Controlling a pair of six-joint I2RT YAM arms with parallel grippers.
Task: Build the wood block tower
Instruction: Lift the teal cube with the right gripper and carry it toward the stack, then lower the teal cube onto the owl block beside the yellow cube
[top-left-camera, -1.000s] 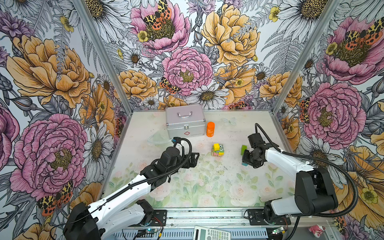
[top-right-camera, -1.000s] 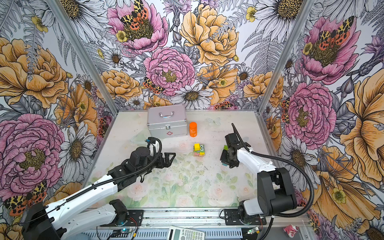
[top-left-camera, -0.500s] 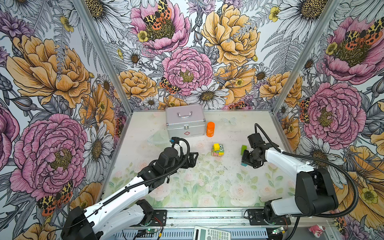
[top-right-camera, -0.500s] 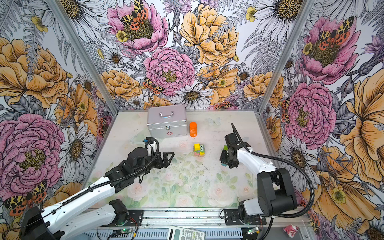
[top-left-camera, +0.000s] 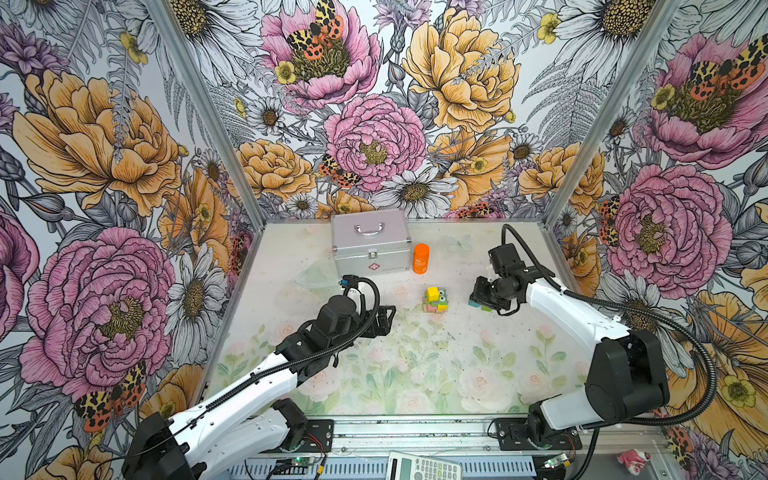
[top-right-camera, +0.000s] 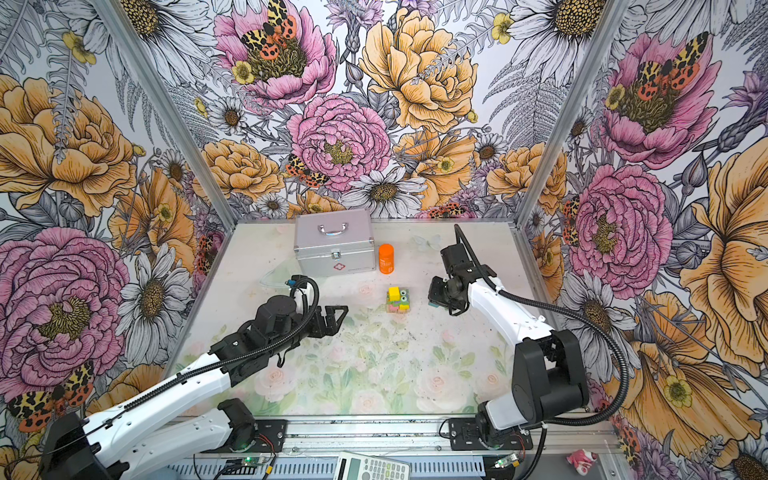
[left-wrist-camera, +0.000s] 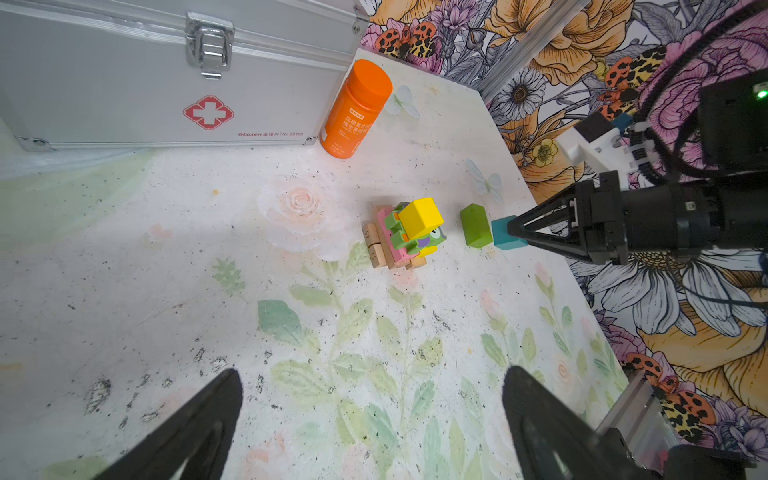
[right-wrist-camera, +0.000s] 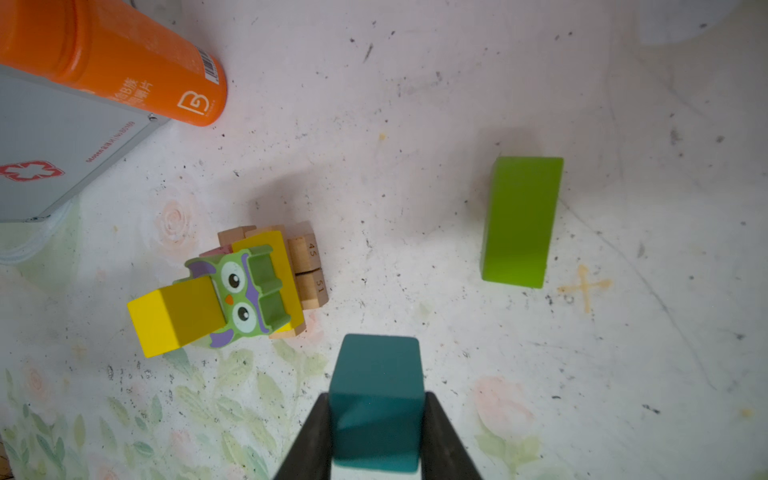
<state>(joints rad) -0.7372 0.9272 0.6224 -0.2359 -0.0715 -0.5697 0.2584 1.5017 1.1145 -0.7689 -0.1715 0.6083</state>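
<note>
The tower (top-left-camera: 435, 300) (top-right-camera: 398, 300) is a low stack in mid-table: tan planks and a pink plank at the base, then the green owl-faced piece (right-wrist-camera: 241, 291) with a yellow cube (right-wrist-camera: 174, 320) on top. My right gripper (right-wrist-camera: 376, 415) (top-left-camera: 482, 297) is shut on the teal cube (right-wrist-camera: 376, 399) (left-wrist-camera: 503, 235), low over the table just right of the tower. A lime-green bar (right-wrist-camera: 519, 220) (left-wrist-camera: 475, 226) lies flat beside that cube. Left of the tower, my left gripper (left-wrist-camera: 372, 374) (top-left-camera: 384, 318) stands open and empty.
A silver metal case (top-left-camera: 370, 245) and an orange bottle (top-left-camera: 421, 258) stand at the back, behind the tower. Flowered walls close in the table on three sides. A calculator (top-left-camera: 424, 467) lies beyond the front rail.
My right gripper has risen and moved toward the back of the table with the teal cube, now covering the green bar in the top views. The left arm has barely moved.
</note>
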